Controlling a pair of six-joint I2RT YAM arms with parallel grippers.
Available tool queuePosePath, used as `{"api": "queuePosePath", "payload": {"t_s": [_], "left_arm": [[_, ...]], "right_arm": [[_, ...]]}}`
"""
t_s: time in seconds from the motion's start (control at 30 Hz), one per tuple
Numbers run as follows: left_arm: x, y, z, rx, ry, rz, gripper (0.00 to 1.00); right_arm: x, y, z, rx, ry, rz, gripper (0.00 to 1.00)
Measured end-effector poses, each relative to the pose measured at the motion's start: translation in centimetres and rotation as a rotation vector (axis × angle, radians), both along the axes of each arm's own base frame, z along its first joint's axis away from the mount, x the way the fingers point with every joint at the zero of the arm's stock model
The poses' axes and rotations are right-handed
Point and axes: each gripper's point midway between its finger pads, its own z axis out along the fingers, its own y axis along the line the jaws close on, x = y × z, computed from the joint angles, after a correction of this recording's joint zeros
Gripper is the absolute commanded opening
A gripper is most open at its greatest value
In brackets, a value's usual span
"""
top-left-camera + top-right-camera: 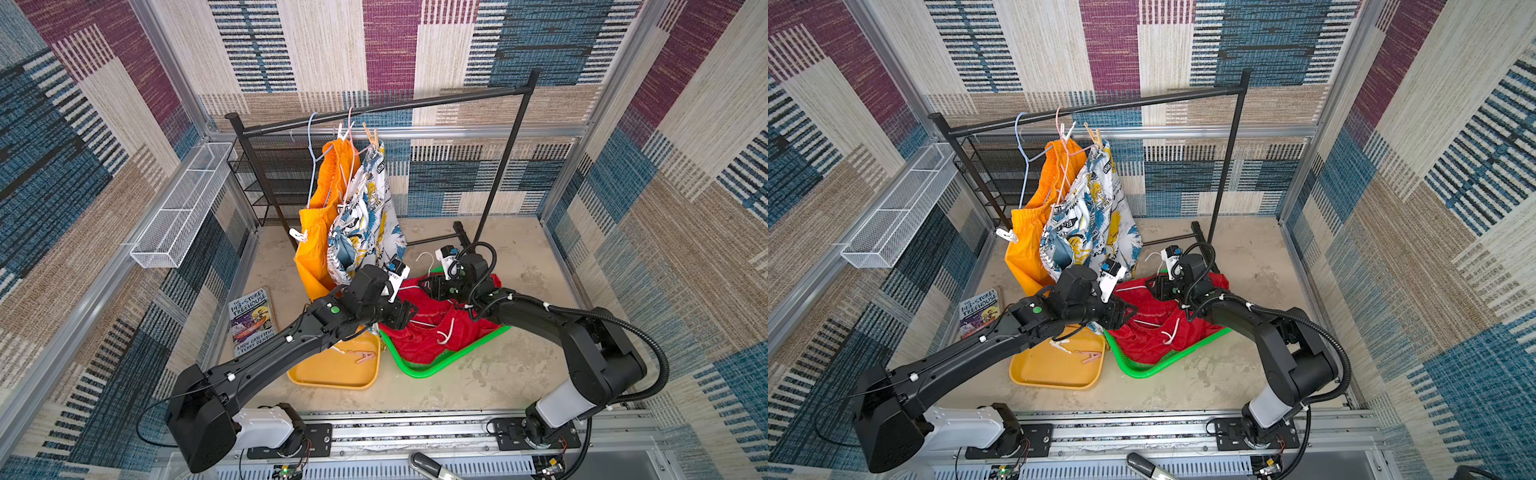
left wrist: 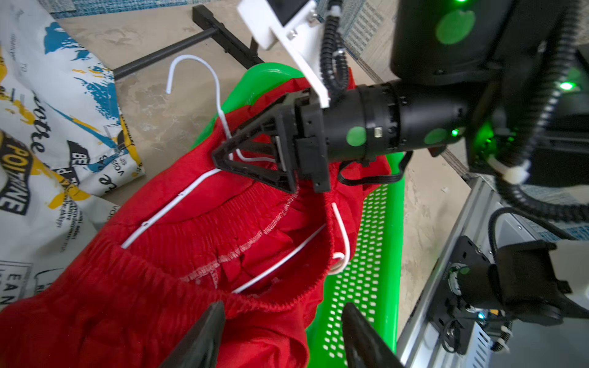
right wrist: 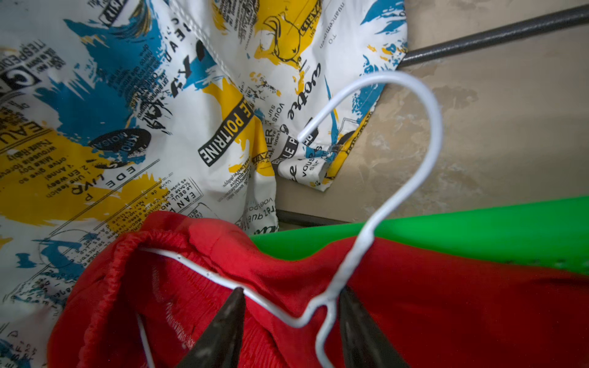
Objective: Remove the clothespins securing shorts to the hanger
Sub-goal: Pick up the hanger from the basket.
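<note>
Red shorts (image 1: 432, 336) lie in a green basket (image 1: 453, 359) with a white wire hanger (image 3: 411, 178) threaded through the waistband. My right gripper (image 3: 291, 296) is open, its jaws straddling the hanger's neck where the wires join. Close beside it, my left gripper (image 2: 283, 318) is open over the waistband's edge. Orange shorts (image 1: 316, 232) and printed shorts (image 1: 365, 220) hang from the rack, with a white clothespin (image 1: 299, 237) low on the orange pair and more clothespins (image 1: 371, 135) near the bar. No clothespin shows on the red shorts.
A yellow tray (image 1: 1059, 370) next to the basket holds a tan-pink clothespin (image 1: 1092, 356) and a white one (image 1: 1061, 346). A book (image 1: 251, 320) lies left of it. The black rack (image 1: 395, 106) spans the back, and a white wire basket (image 1: 178, 212) hangs on the left wall.
</note>
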Motion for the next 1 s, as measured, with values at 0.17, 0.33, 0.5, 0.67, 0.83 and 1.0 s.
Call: {"api": "queuePosePath", "payload": {"t_s": [0.17,0.33,0.5,0.67,0.83,1.0], "left_arm": [[1.8,1.6,0.1,-0.011,0.013,0.076,0.62],[2.6,2.8,0.2,-0.025,0.025,0.125,0.62],[3.0,3.7,-0.1,-0.026,0.038,0.151,0.62],[3.3,4.2,-0.1,-0.031,0.047,0.174,0.62],[3.4,4.4,-0.4,-0.027,0.074,0.192,0.61],[3.3,4.6,-0.6,-0.018,0.091,0.204,0.6]], "right_arm": [[-0.9,0.4,1.5,0.025,-0.063,0.058,0.42],[-2.3,0.7,3.1,0.056,-0.135,0.121,0.42],[-3.7,1.1,3.8,0.086,-0.17,0.188,0.36],[-5.2,1.2,4.6,0.108,-0.216,0.245,0.31],[-6.2,1.1,6.2,0.118,-0.288,0.282,0.21],[-7.0,0.8,7.2,0.111,-0.342,0.293,0.11]]}}
